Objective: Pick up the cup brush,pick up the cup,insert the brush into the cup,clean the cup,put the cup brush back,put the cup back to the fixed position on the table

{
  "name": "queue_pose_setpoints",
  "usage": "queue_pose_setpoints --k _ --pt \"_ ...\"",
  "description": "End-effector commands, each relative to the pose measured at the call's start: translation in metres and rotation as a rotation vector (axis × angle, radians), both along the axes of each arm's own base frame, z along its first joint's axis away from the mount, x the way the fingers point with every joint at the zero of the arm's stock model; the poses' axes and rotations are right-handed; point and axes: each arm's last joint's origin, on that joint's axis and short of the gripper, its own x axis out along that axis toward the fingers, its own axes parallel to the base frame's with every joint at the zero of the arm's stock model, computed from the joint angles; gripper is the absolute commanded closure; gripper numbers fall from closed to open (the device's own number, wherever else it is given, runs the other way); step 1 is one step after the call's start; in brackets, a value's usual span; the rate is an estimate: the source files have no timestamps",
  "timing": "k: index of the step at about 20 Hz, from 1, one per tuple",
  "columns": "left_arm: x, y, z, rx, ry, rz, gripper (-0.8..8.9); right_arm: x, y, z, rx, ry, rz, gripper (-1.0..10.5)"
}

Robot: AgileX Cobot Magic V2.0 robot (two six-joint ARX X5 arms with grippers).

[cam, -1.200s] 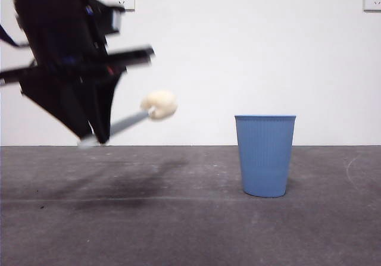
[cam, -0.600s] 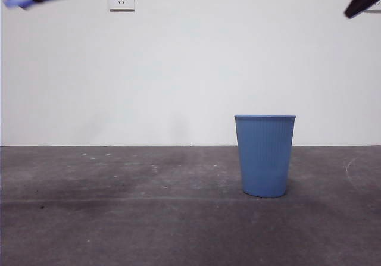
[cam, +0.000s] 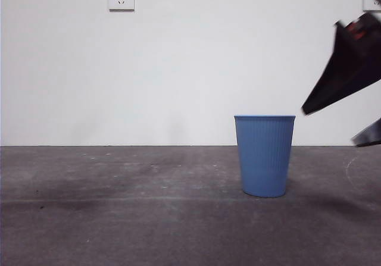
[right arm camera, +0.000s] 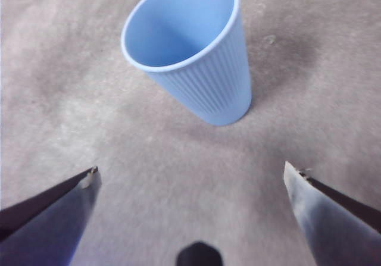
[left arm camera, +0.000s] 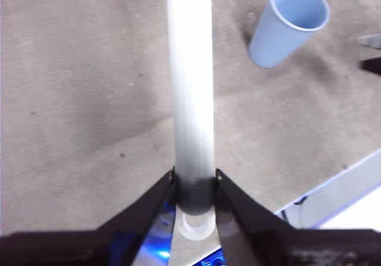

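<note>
The cup [cam: 265, 155] stands upright on the tabletop [cam: 119, 218], empty. Beyond and above it to the side, the right end effector [right arm camera: 190, 185] hangs with its jaws spread wide, not touching the cup. High above the tabletop, the left end effector [left arm camera: 194, 180] pinches the cup brush [left arm camera: 190, 81] by its grey handle.

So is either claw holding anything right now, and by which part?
The left gripper holds the cup brush by its handle's end. The right gripper is open, empty, near the cup.
</note>
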Motion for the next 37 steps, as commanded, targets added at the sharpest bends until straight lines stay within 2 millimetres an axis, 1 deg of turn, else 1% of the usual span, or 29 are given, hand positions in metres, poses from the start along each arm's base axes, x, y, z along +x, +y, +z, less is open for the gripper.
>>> queue_pose_setpoints --k 1,4,8,14,21,25,26,28,31,33,34,37 --pt "0.0 0.0 0.0 -0.001 -0.007 -0.011 8.2 0.009 0.007 -0.015 -0.027 0.024 0.028 4.1" --pt "-0.001 0.001 -0.001 0.01 0.007 -0.012 8.2 0.024 0.017 -0.032 -0.062 0.013 0.055 4.1" --pt "-0.002 0.002 -0.003 0.021 0.021 -0.011 8.2 0.036 0.029 -0.047 -0.1 -0.046 0.093 4.1" --pt "-0.002 0.002 -0.003 0.021 0.021 -0.011 8.2 0.05 0.041 -0.06 -0.134 -0.152 0.087 4.1" --pt "-0.002 0.002 -0.003 0.017 0.024 -0.005 8.2 0.064 0.05 -0.082 -0.107 -0.218 0.087 4.1" --pt "-0.002 0.002 -0.003 0.018 0.023 -0.002 8.2 0.068 0.053 -0.086 -0.075 -0.259 0.076 4.2" --pt "-0.002 0.002 -0.003 0.019 0.022 -0.001 8.2 0.069 0.053 -0.085 -0.068 -0.267 0.073 4.8" --pt "-0.002 0.002 -0.003 0.019 0.022 -0.001 8.2 0.069 0.053 -0.085 -0.067 -0.275 0.07 6.5" --pt "-0.002 0.002 -0.003 0.019 0.023 -0.001 8.2 0.069 0.053 -0.086 -0.067 -0.274 0.07 8.1" --pt "-0.002 0.002 -0.003 0.026 0.029 -0.003 8.2 0.069 0.053 -0.086 -0.063 -0.27 0.07 9.4" --pt "-0.003 0.002 -0.004 0.036 0.032 -0.009 8.2 0.069 0.053 -0.085 -0.057 -0.266 0.068 9.6" --pt "-0.004 0.004 -0.006 0.073 0.04 -0.033 8.21 0.068 0.054 -0.084 -0.041 -0.246 0.06 9.6"
